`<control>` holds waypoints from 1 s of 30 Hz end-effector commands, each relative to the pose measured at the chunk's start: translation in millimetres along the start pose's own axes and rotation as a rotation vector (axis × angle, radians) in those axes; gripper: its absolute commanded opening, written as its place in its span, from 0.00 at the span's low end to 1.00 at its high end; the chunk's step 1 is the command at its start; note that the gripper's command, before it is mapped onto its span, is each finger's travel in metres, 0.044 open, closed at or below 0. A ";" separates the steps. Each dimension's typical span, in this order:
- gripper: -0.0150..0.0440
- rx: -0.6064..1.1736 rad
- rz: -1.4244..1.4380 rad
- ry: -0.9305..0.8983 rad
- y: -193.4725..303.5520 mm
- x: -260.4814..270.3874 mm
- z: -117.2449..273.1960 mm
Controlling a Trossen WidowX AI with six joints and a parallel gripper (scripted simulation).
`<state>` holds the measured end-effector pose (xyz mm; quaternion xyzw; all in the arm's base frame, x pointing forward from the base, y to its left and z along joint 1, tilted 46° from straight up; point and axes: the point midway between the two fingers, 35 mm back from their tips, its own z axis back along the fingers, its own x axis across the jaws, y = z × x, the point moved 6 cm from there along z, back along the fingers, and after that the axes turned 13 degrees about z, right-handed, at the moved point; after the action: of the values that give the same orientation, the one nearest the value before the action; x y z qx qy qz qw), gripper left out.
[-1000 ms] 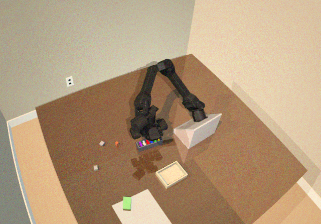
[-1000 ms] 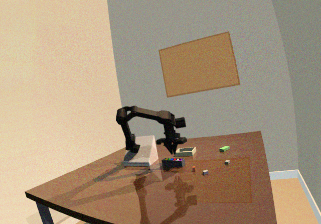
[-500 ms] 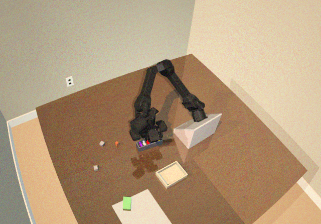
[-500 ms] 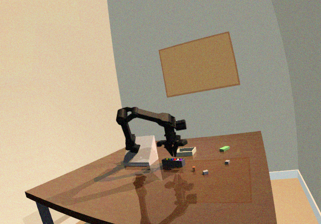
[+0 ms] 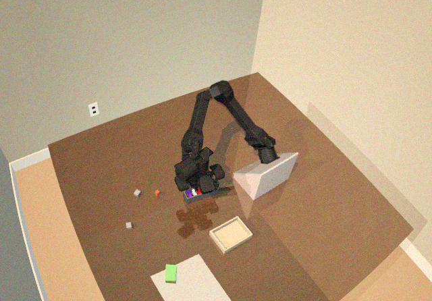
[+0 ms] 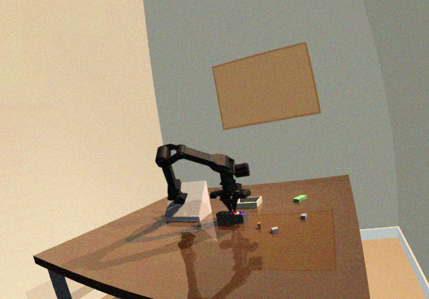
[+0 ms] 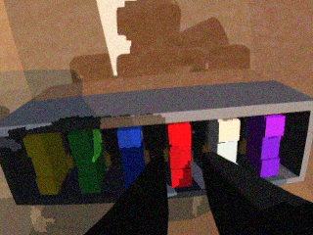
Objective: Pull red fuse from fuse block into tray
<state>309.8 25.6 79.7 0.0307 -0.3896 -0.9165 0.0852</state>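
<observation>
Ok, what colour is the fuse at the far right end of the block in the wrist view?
Purple fuse; the wrist view shows it best.

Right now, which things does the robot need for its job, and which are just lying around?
For the job:
red fuse
fuse block
tray

Just lying about:
green block
orange cube
two grey cubes
white sheet

Top cam is sitting high, looking steeply down across the whole table (image 5: 314, 200). Exterior cam is sitting low off a table corner, looking up across it toward the wall board (image 6: 266, 85) — far out. Wrist cam is riding close, staring at the fuse block (image 7: 163, 101). All three are sharing that block (image 5: 200, 196) (image 6: 232, 218).
</observation>
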 end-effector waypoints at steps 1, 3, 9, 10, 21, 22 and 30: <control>0.38 0.005 0.007 -0.001 0.1 0.5 -1.9; 0.38 0.005 0.007 -0.001 0.1 0.5 -1.9; 0.38 0.005 0.007 -0.001 0.1 0.5 -1.9; 0.38 0.005 0.007 -0.001 0.1 0.5 -2.1; 0.38 0.006 0.007 -0.001 0.2 0.6 -10.6; 0.38 0.006 0.007 -0.001 0.2 0.6 -11.3; 0.33 0.001 0.000 0.000 0.1 0.3 -10.6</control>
<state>310.7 17.8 72.2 0.0303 -0.3900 -0.9163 0.0855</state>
